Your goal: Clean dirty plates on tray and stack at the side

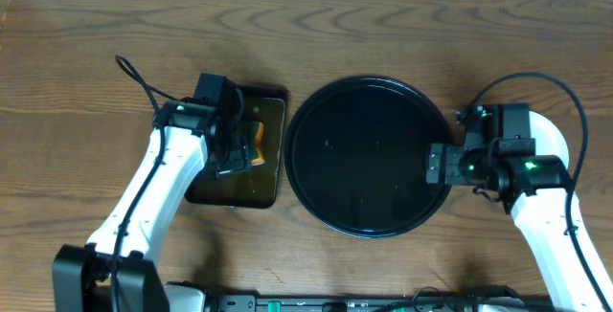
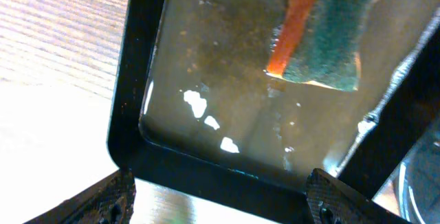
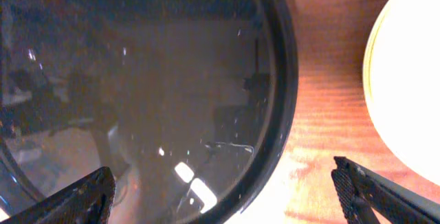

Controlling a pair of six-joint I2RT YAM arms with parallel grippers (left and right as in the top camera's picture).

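Observation:
The round black tray [image 1: 369,218] sits mid-table with no plates on it. It fills the left of the right wrist view [image 3: 278,80]. A pale plate [image 1: 560,138] lies on the table right of the tray, mostly hidden under my right arm. It shows pale yellow at the right edge of the right wrist view [image 3: 412,80]. I cannot tell whether other plates lie beneath it. My right gripper [image 1: 438,166] is open and empty over the tray's right rim [image 3: 227,203]. My left gripper [image 1: 239,151] is open and empty over the rectangular tray [image 2: 227,207].
A smaller rectangular dark tray [image 1: 273,180] lies left of the round tray, wet and glossy inside [image 2: 206,66]. An orange and green sponge [image 1: 255,138] rests in it [image 2: 320,38]. Bare wood table surrounds both trays.

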